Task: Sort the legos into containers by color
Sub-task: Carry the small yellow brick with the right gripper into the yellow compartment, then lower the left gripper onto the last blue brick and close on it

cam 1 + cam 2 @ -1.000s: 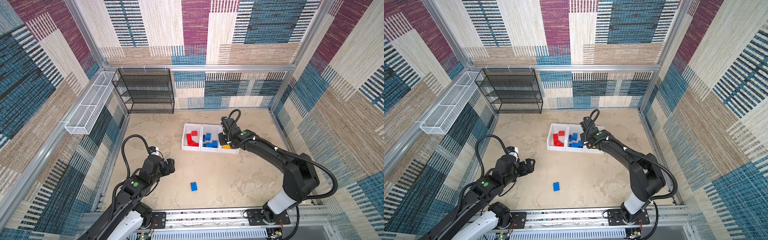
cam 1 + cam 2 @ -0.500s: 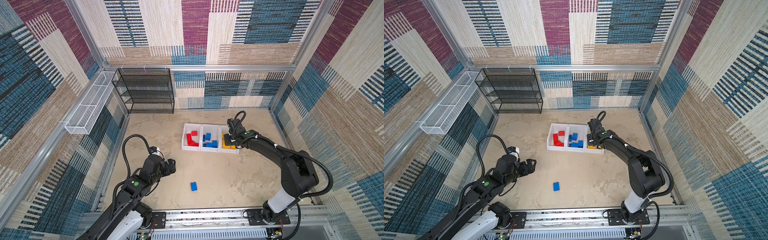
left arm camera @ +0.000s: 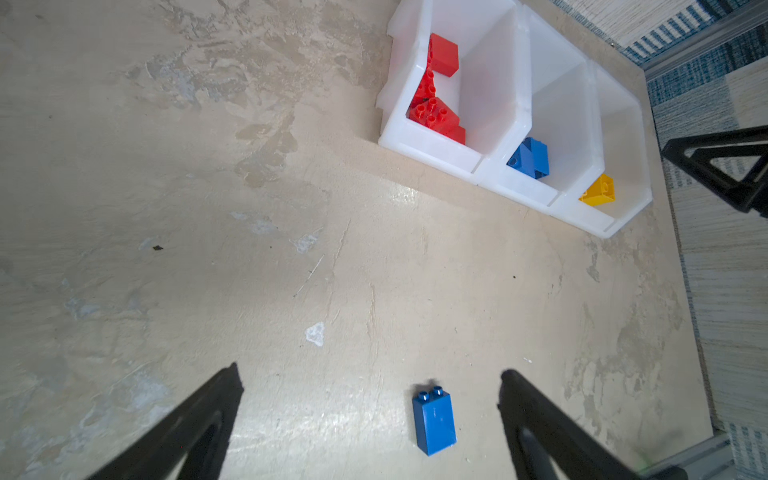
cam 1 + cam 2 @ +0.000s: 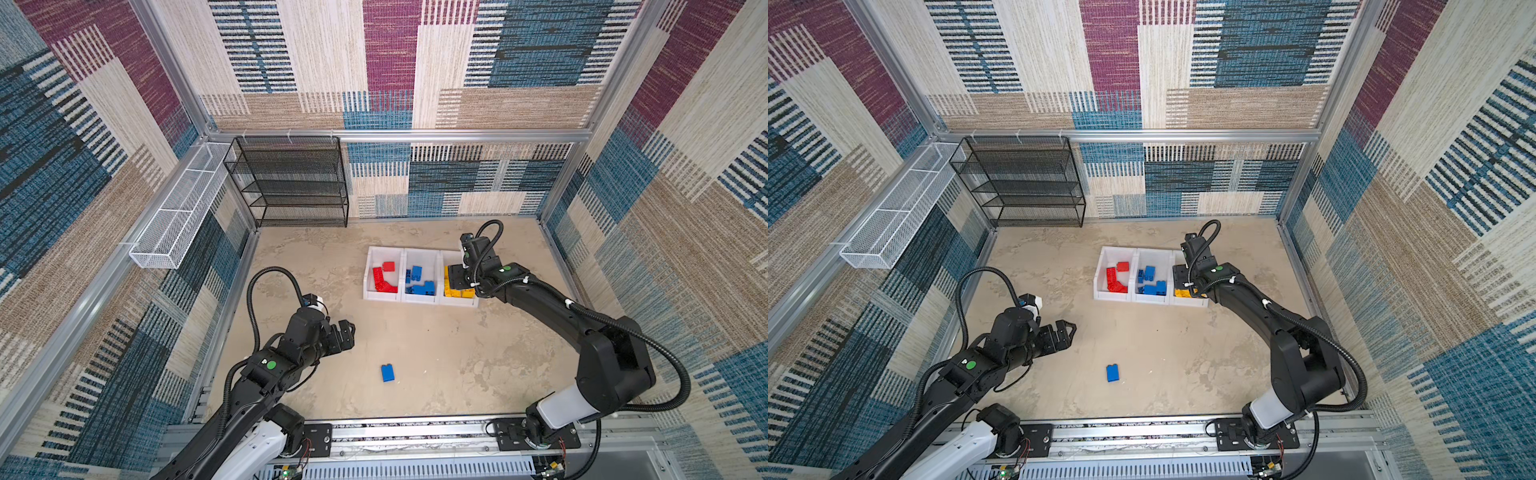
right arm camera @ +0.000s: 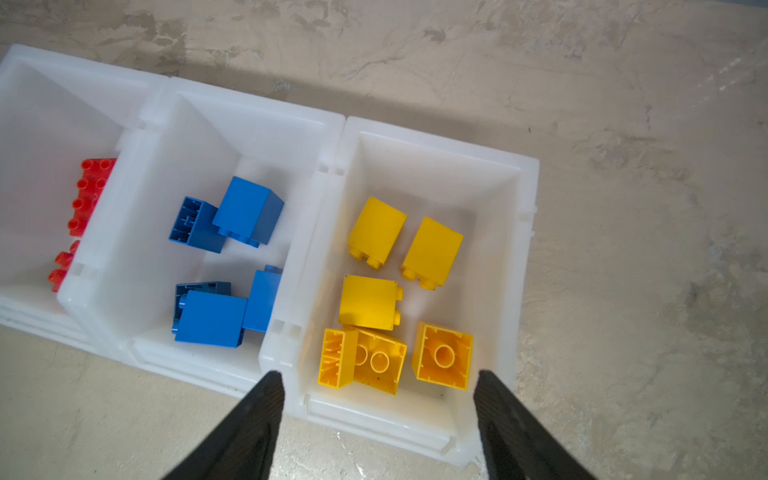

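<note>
A mottled beige counter point(image 4: 457, 353) sits inside patterned fabric walls point(image 4: 374, 62). A black wire rack point(image 4: 291, 183) and a white wire basket point(image 4: 174, 220) stand at the far left, well apart from the work.

The left gripper point(image 3: 370, 370) hangs above the counter with its jaws spread wide and nothing in them. In its wrist view a loose blue brick point(image 3: 434, 419) shows between the fingers, nearer one than the other. It lies on its side, and in both top views the gripper is near it, not around it. It is the only brick outside the bins, well apart from them.

The right gripper point(image 5: 378, 374) is open and empty too, hovering over the front lip of the yellow bin point(image 5: 528, 187), where the yellow bricks point(image 5: 370, 301) lie jumbled. Touching that bin is the middle bin point(image 5: 249, 104) with the blue bricks point(image 5: 210, 318), then the end bin point(image 5: 41, 62) with the red bricks point(image 5: 89, 195).

What could go wrong: coming down off-centre, one finger would likely meet the loose blue brick first and shove or spin it on the smooth counter. Its slick sides could also slip in a light pinch. The bins touch, so a release near a shared wall could drop blue among red or yellow. The right arm over the row may crowd the left arm's reach.

No brand, label or writing can be read.
</note>
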